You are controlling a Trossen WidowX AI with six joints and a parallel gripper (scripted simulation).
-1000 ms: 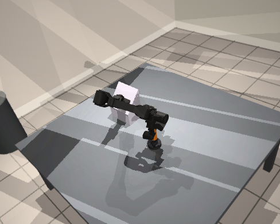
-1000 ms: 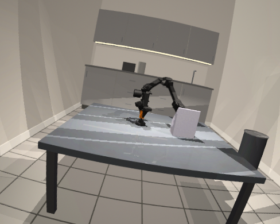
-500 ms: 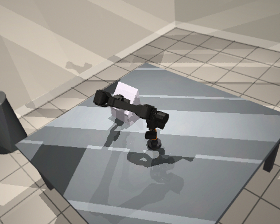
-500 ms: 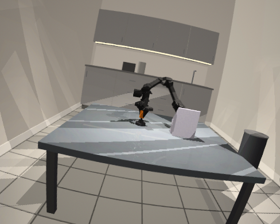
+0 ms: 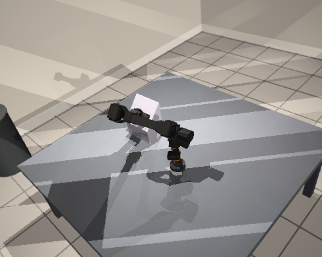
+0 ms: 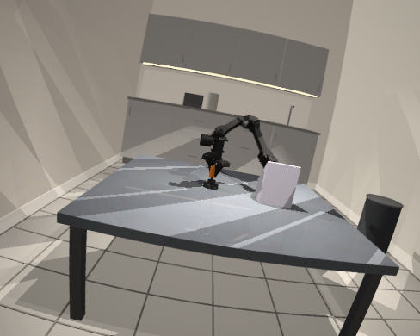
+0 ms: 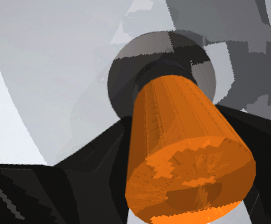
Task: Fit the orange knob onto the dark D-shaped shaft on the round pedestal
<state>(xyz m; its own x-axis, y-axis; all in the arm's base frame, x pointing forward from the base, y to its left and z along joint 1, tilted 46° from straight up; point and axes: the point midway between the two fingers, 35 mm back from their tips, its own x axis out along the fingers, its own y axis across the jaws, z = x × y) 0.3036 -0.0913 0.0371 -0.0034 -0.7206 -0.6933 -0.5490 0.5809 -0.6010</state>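
My gripper points down and is shut on the orange knob, with a dark finger on either side. The knob is upright over the dark round pedestal. In the wrist view the knob's far end overlaps a dark raised part in the middle of the pedestal. In the exterior view a short dark stretch shows between the knob's lower end and the pedestal's wide base. The shaft's flat side and the knob's hole are hidden, and I cannot tell whether they line up.
A pale pinkish block stands on the grey table, near the arm's base. A dark cylinder stands beyond the table's edge. Light bands and shadows cross the table top.
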